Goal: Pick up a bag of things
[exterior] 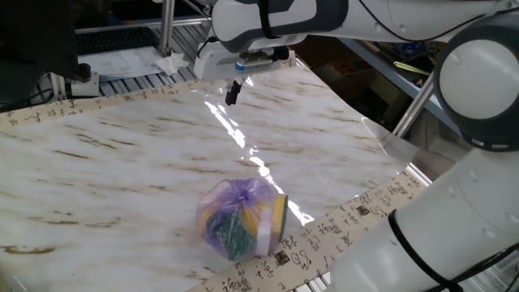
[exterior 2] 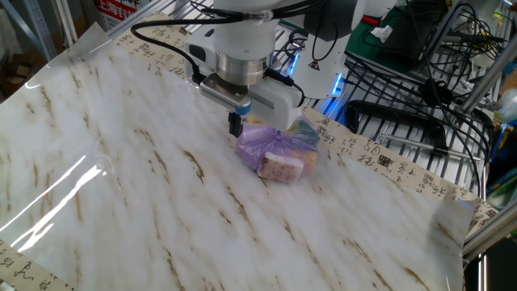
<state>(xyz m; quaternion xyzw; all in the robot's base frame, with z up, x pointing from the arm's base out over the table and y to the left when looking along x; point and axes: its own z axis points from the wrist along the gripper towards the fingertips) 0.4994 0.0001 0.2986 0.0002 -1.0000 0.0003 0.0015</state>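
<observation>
The bag of things [exterior: 242,217] is a small rounded translucent purple plastic bag, knotted on top, with green, yellow and white items inside. It lies on the marble-patterned table near the front edge. It also shows in the other fixed view [exterior 2: 279,150]. My gripper [exterior: 233,92] hangs above the far part of the table, well away from the bag, and holds nothing. Its dark fingers appear pressed together. In the other fixed view the gripper [exterior 2: 235,125] lines up with the bag's left side, raised above the table.
The marble-patterned sheet [exterior: 122,162] has a paper border with printed characters [exterior: 340,223]. A keyboard and papers [exterior: 122,45] lie beyond the far edge. Wire racks and cables [exterior 2: 420,73] stand beside the table. A clear plastic film [exterior 2: 48,105] covers part of the surface.
</observation>
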